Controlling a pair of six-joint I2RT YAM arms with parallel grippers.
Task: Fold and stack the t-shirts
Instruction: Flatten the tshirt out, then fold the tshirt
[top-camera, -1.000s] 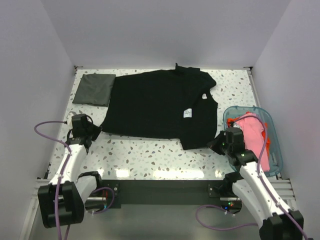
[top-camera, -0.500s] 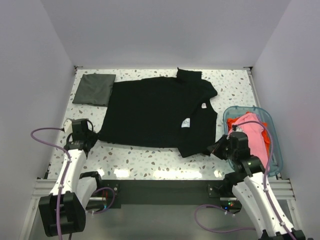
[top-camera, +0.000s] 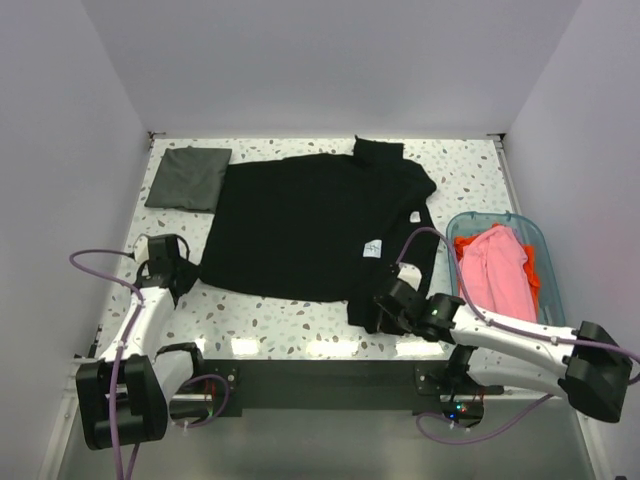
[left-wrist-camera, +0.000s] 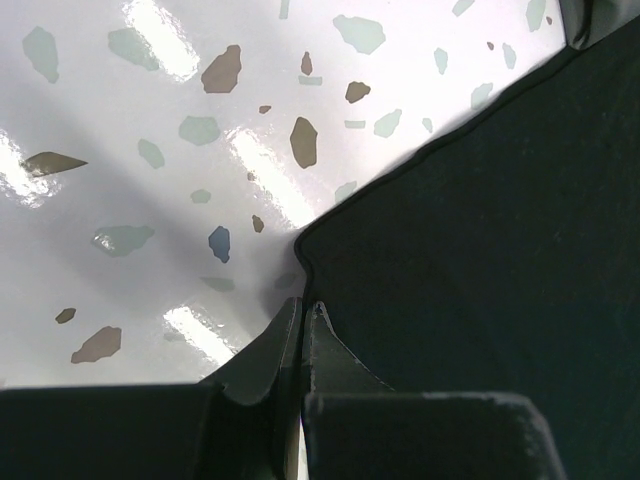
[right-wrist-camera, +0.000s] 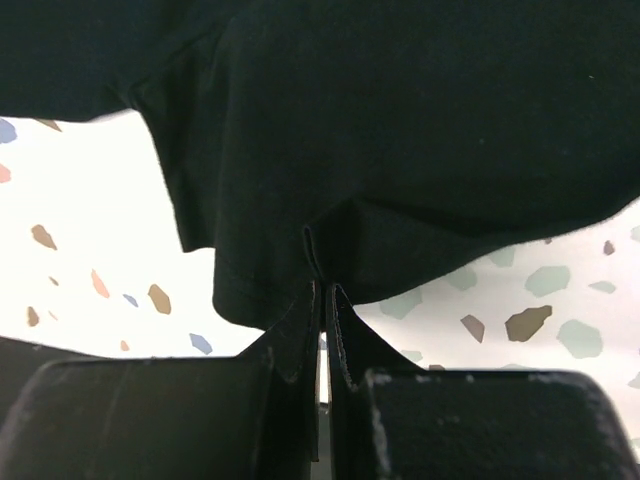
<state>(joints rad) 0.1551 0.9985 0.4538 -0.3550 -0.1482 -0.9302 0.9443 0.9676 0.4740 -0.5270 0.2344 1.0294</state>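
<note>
Black, matte cloth fills most of the scene: the black t-shirt (top-camera: 315, 225) lies spread and mostly flat on the bench (top-camera: 300, 318), whose glossy white top is speckled like terrazzo.

The left tool (top-camera: 193, 272) is clenched on the shirt's near-left hem corner. In the left wrist view its two dark fingers (left-wrist-camera: 260, 360) meet tip to tip where the stitched, rounded edge of the cloth runs in between them. The rest of the fabric spreads away ahead and to the right of that tool.

The right tool (top-camera: 370, 312) is clenched too, grasping the near-right part of the same shirt. In the right wrist view a small upright pleat of fabric rises straight from the closed tips. Beyond it the hem sags in soft curves, and to the left the cloth is doubled over itself.

Two small white tags (top-camera: 372, 248) sit on the black cloth just beyond the right tool.

To the right of that tool stands a translucent blue plastic tub (top-camera: 548, 290) with rounded corners. It holds a crumpled pink shirt (top-camera: 497, 272) lying over an orange shirt (top-camera: 462, 245).

Well ahead of the left tool, just beside the black shirt's hem, a dark grey shirt (top-camera: 187, 177) lies folded into a flat square.
</note>
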